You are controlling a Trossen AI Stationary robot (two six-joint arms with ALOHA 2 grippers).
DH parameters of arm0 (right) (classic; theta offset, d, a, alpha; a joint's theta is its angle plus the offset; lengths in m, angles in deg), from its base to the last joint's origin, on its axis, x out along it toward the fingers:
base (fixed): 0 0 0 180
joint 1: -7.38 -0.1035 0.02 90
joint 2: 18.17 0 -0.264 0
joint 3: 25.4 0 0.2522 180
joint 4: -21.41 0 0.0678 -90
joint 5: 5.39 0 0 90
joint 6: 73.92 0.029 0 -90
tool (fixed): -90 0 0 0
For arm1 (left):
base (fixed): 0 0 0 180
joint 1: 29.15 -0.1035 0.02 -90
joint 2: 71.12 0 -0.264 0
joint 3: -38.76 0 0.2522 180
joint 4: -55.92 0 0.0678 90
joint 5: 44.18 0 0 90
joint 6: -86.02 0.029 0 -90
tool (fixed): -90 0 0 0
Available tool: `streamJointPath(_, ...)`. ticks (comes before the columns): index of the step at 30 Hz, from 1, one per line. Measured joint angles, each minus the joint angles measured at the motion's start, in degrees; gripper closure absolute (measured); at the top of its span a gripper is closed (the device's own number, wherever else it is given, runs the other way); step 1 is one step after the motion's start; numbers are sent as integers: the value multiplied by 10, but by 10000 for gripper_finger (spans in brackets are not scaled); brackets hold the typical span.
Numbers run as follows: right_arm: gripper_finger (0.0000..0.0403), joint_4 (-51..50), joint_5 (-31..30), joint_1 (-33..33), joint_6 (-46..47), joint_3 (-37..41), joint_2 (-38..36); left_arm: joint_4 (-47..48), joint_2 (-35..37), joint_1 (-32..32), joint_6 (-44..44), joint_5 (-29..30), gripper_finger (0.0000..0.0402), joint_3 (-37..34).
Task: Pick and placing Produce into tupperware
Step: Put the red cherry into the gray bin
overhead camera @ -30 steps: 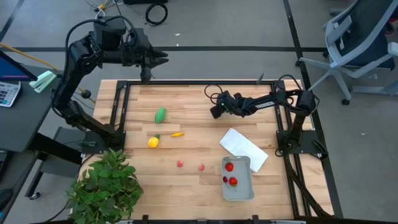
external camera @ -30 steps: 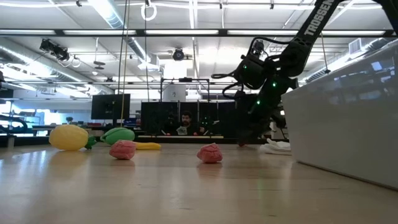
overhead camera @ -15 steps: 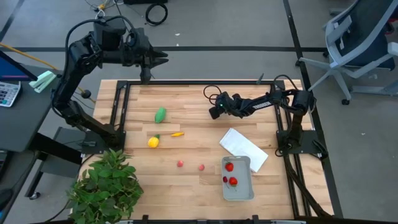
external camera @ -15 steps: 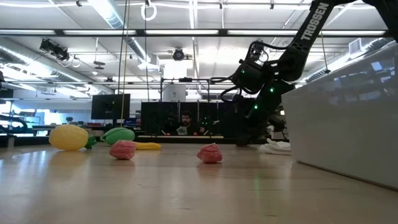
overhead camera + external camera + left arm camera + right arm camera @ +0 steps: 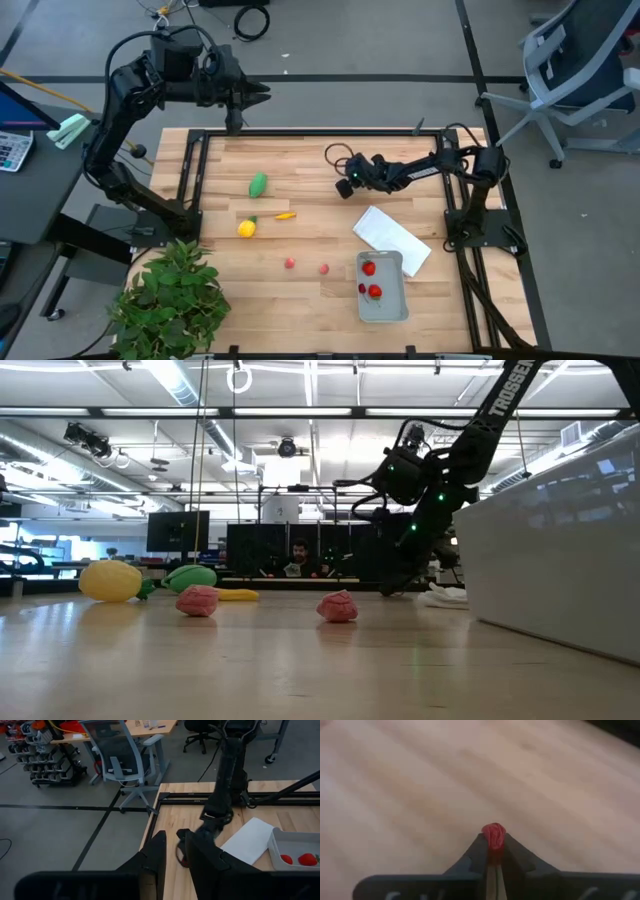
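Observation:
My right gripper [image 5: 344, 187] is low over the table's far middle, shut on a tiny red produce piece [image 5: 493, 834]. On the left half of the table lie a green oval [image 5: 258, 184], a yellow lemon [image 5: 246, 228] and a thin orange piece [image 5: 286, 215]. Two small red pieces [image 5: 290, 263] [image 5: 324, 269] lie near the middle front. The pale grey tupperware [image 5: 397, 305] stands at the front right with red pieces [image 5: 374, 291] inside. My left gripper [image 5: 264, 92] waits beyond the table's far left edge, its fingers slightly apart and holding nothing. My right gripper pinches the tiny red piece [image 5: 493, 840] between its two fingertips; the piece sticks out just past the tips. The fingers slant down from the table's right side. Whether the piece still rests on the wood, I cannot tell.
A white cloth [image 5: 392, 238] lies beside the tupperware's far end. A large leafy plant [image 5: 170, 300] stands at the front left corner. Dark frame rails [image 5: 190, 170] run along the table's sides. A person sits in the room behind the table.
My right gripper has dipped a little toward the table's near edge, over the same spot of wood; its wrist rose and came down again. Nothing lying on the table has moved.

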Motion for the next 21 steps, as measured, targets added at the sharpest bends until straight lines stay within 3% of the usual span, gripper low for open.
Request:
streamJointPath(6, 371, -11, -22, -70, -20, 0, -35, 0, 0, 0, 0, 0, 318, 0)
streamJointPath(11, 371, -76, -36, -133, -10, 0, -173, 3, 0, 0, -5, 0, 321, 0)
streamJointPath(16, 361, -203, -8, -249, 105, -1, -344, 5, 0, 0, -14, 0, 326, 0)
streamJointPath(21, 365, -332, 5, -371, 217, -1, -421, 25, -5, 1, -14, 0, 319, 0)
